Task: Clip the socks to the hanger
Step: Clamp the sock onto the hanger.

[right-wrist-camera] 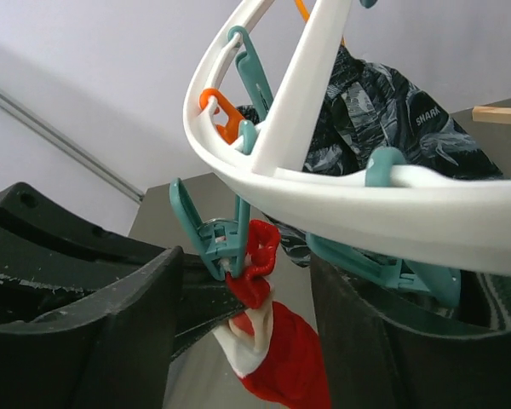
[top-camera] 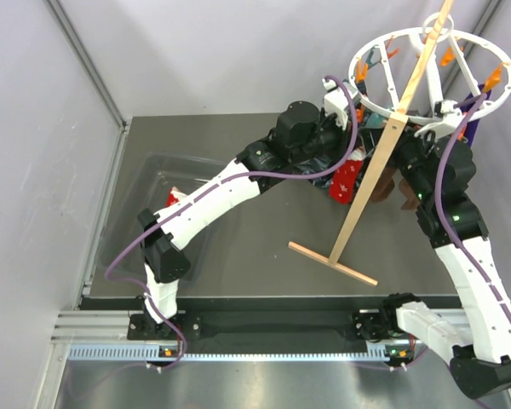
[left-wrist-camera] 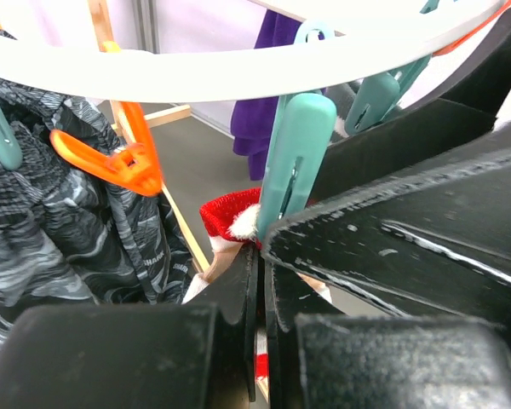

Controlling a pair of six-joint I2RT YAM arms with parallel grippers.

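The left jaws are seen closed tight, with only a thin slit left between them. A bit of red is seen in that slit, so the red sock (left-wrist-camera: 227, 213) is judged to be pinched there, just under its top. The right jaws are held wide open, and nothing is gripped by them. The sock and a teal clip (right-wrist-camera: 215, 243) are seen between the two open sides, but neither seems to be touched.

The top of the sock seems to be bitten by the teal clip. From there the sock is hung straight down, so its long line is set up and down. The clip is fixed to the white ring of the hanger (right-wrist-camera: 264, 158), which is held up by a slanted wooden pole (top-camera: 383, 158) over the table (top-camera: 255, 243). A dark patterned cloth (right-wrist-camera: 383, 111) is hung close by.

The left arm is the nearer one, since the sock is touched by it. For the next move, the left jaws would have to be opened and drawn away gently, so the sock is not pulled out of the clip.
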